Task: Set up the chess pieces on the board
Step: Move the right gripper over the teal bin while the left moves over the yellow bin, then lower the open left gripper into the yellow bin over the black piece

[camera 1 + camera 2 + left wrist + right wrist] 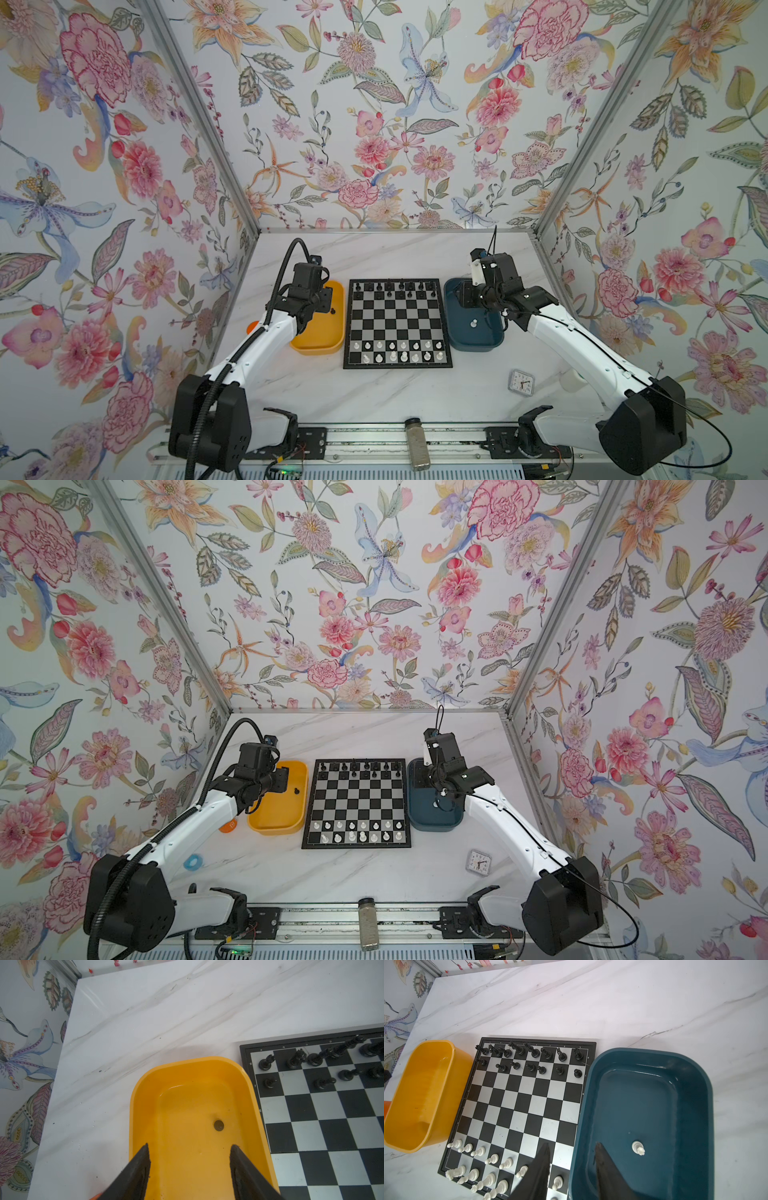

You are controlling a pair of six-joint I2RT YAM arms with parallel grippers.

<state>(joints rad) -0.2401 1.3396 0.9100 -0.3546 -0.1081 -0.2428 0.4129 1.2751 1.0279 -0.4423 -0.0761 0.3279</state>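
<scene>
Over yellow tray (pixel 133 1105), left gripper (pixel 189 1145) sat fingers apart, empty, short of black piece (pixel 218 1125); right gripper (pixel 572 1144) same, off white piece (pixel 638 1148) in blue tray (pixel 710 1095). Needed centring before closing.

Your left gripper (pixel 190 1146), jaws spread and empty, hangs above the yellow tray (pixel 133 1105). One black piece (pixel 218 1125) sits inside it. Just right of the tray, the board (pixel 324 1126) carries black chessmen (pixel 297 1060) along its far rows.

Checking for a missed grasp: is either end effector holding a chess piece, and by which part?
Neither: the left end effector and right end effector are open and empty.
</scene>
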